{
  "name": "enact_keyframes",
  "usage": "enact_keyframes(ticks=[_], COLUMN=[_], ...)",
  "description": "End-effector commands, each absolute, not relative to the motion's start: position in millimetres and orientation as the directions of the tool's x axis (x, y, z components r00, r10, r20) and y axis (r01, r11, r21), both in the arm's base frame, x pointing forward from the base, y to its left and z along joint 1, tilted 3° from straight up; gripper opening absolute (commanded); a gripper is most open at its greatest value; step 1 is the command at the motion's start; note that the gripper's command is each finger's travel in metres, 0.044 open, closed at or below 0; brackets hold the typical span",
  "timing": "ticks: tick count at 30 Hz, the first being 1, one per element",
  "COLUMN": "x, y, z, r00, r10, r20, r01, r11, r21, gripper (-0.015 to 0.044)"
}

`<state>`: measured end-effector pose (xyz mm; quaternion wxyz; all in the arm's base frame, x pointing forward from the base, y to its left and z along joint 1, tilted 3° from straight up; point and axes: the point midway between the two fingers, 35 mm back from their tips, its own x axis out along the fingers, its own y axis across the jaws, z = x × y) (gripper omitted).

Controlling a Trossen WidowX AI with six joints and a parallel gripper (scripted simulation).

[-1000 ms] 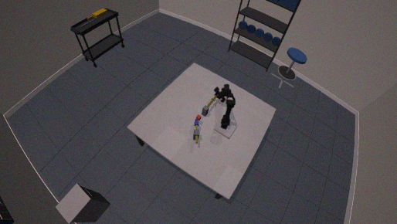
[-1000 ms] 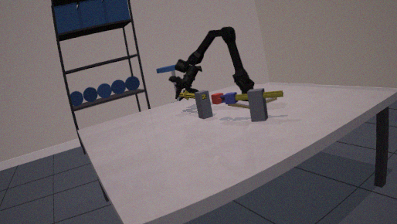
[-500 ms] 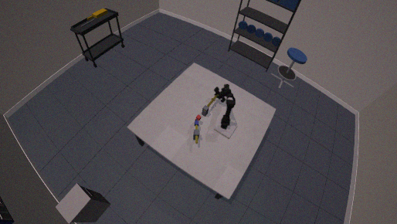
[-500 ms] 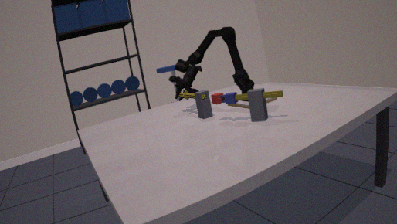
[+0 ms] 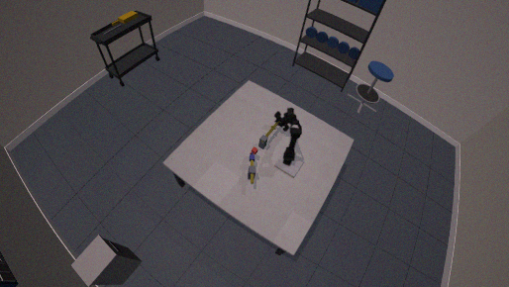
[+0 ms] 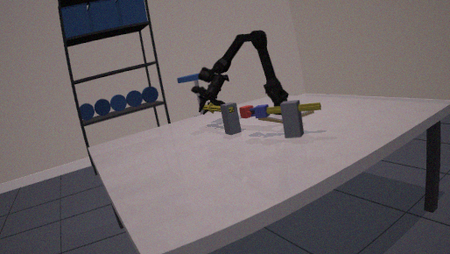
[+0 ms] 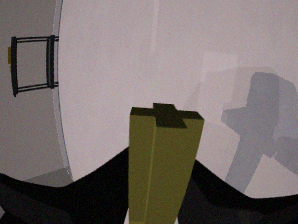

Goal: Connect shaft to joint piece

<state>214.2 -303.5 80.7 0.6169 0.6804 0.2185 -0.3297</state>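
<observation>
The second shaft (image 5: 271,131) (image 6: 213,108) (image 7: 165,165) is yellow with a cross-shaped section and runs through its grey block (image 5: 262,142) (image 6: 231,120). My gripper (image 5: 278,123) (image 6: 204,106) (image 7: 156,150) is shut on this shaft near its outer end, behind the block. The shaft's other end shows at the block's face. The red joint piece (image 5: 254,150) (image 6: 246,111) is apart from that end, across a small gap. It hangs on the blue hinge part (image 5: 252,156) (image 6: 262,111) of the yellow first shaft (image 5: 252,180) (image 6: 311,106), fixed in the other grey block (image 5: 252,171) (image 6: 292,120). Its opening is too small to see.
The white table (image 5: 213,148) (image 6: 184,175) carries the arm's base plate (image 5: 295,169), to one side of both blocks. A thin brownish bar (image 6: 270,119) shows behind the first block. A cart, a shelf rack and a stool stand off the table.
</observation>
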Motion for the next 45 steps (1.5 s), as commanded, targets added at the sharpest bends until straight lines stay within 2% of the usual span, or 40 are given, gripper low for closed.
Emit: enact_keyframes(ticks=[1, 41, 45], x=[214.2, 214.2, 214.2], y=[-303.5, -303.5, -303.5], z=[80.7, 80.7, 80.7], r00=[0.687, 0.687, 0.687], r10=[-0.109, -0.110, -0.110], r20=[-0.718, -0.718, -0.718], r01=[0.704, 0.704, 0.704], r11=[-0.143, -0.143, -0.143], r21=[0.695, 0.695, 0.695], gripper=[0.0067, 0.0067, 0.0040])
